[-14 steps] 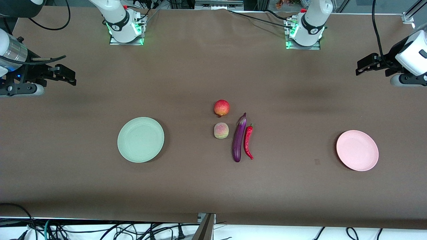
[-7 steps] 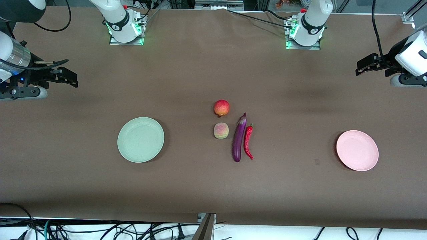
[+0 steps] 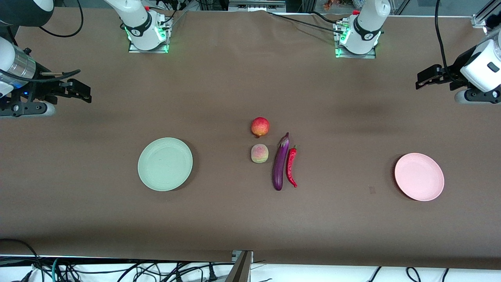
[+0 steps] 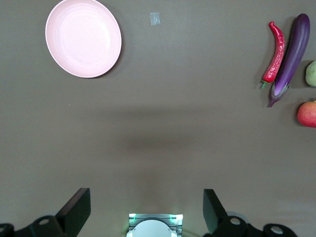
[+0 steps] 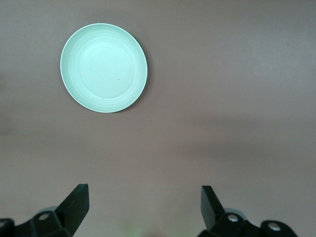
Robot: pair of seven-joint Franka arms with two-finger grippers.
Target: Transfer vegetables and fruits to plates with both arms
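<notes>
Two fruits [image 3: 260, 127], unseen by right wrist

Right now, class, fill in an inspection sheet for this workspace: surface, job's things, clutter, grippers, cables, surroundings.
Surface: brown table cover, smooth.
Job's things: red-orange fruit, peach, eggplant and chili pepper grouped mid-table, none on a plate; green plate toward the right arm's end, pink plate toward the left arm's end, both bare.
Clutter: small pale tape patch beside the pink plate.
Grippers: left gripper open, over bare cover; right gripper open, over bare cover.
Cables: black cables below the table's near edge.
Surroundings: arm bases lit green.
</notes>
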